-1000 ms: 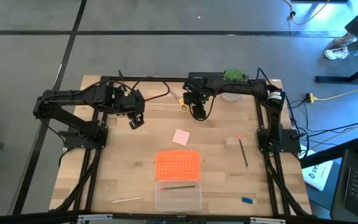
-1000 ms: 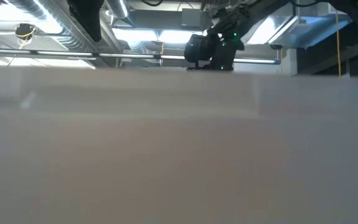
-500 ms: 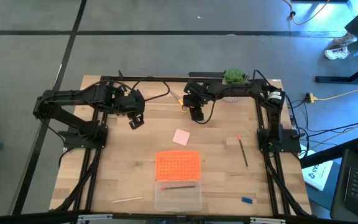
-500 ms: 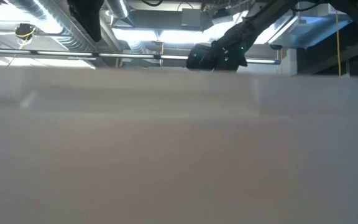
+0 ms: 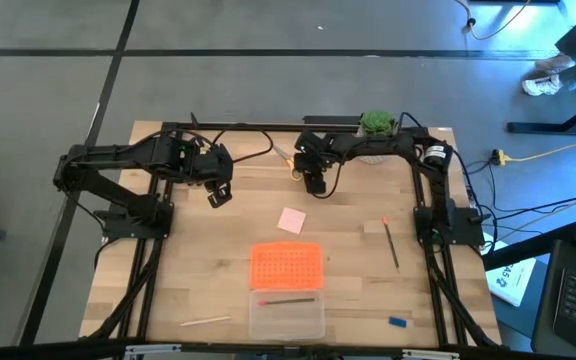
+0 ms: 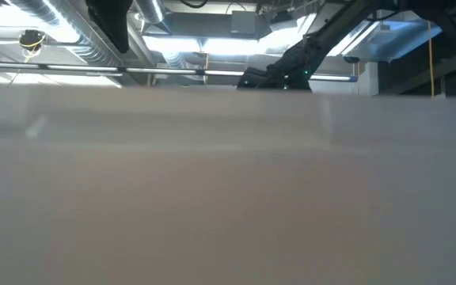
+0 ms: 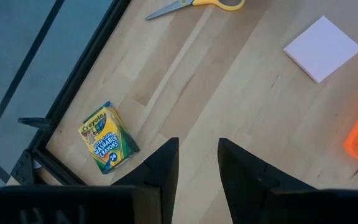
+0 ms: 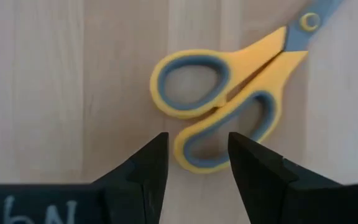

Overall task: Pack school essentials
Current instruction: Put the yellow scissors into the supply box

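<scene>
— Since a second ago the right hand (image 5: 313,186) has shifted slightly and dropped lower, right over the yellow-handled scissors (image 5: 291,165). Left arm hasn't budged.

— Is it grasping them?

— No. In the right wrist view its fingers (image 8: 145,171) stand apart, nothing between them, and the scissors' handle loops (image 8: 219,106) lie flat on the wood just ahead of the tips.

— And the left hand (image 5: 220,195)?

— Hovering over the left half of the worktop, fingers (image 7: 160,168) parted with a narrow gap, holding nothing. Its wrist view looks down on the green-and-yellow crayon box (image 7: 108,138) lying near the worktop's edge.

— Where's the rest?

— The pale pink square pad (image 5: 291,220) sits mid-worktop. Nearer the front edge is the clear case (image 5: 287,314), its orange lid (image 5: 286,265) open flat on the far side, with a thin dark pen (image 5: 286,299) inside. A dark pencil (image 5: 391,243) lies to the right, a pale pencil (image 5: 205,322) at the front left, a tiny blue piece (image 5: 397,322) at the front right. A potted plant (image 5: 376,123) stands at the far edge.

— The low view?

— The right arm (image 6: 291,67) and the left hand, above a pale blur.
</scene>
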`<state>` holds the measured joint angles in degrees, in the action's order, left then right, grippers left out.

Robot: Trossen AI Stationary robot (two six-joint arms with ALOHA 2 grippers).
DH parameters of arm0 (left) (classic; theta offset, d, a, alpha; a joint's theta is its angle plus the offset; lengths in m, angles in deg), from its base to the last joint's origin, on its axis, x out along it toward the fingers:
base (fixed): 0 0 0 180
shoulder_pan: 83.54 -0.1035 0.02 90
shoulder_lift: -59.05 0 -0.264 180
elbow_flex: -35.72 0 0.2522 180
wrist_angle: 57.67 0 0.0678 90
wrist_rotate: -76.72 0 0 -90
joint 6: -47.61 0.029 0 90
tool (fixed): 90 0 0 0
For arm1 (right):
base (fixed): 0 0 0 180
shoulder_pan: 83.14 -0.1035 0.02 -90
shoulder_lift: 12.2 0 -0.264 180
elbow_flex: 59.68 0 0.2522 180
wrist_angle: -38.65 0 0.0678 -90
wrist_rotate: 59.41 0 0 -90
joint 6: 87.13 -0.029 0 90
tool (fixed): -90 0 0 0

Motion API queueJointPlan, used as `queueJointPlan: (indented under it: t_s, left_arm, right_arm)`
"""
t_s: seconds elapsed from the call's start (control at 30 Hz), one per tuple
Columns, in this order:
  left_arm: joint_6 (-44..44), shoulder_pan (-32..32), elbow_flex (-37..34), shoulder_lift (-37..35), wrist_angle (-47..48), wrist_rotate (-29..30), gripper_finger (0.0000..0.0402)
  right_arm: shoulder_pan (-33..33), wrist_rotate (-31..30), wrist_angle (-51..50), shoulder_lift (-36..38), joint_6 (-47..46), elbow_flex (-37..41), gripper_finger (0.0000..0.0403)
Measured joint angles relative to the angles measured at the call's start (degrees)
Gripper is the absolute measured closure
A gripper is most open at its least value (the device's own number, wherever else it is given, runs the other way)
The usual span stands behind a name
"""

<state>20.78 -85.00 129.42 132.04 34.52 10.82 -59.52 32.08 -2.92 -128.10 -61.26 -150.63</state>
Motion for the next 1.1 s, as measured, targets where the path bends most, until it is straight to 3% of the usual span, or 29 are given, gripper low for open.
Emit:
queueJointPlan:
  t_s: [0.77, 1.1]
  left_arm:
    - [-0.11, -0.02, 0.00, 0.00, 0.00, -0.13, 0.0298]
    - [-0.04, 0.00, 0.00, 0.00, 0.00, -0.20, 0.0298]
  right_arm:
    - [0.00, -0.17, -0.86, -2.68, -0.07, -0.26, 0.0235]
    - [0.04, 1.48, -2.49, -2.87, -0.11, -0.24, 0.0276]
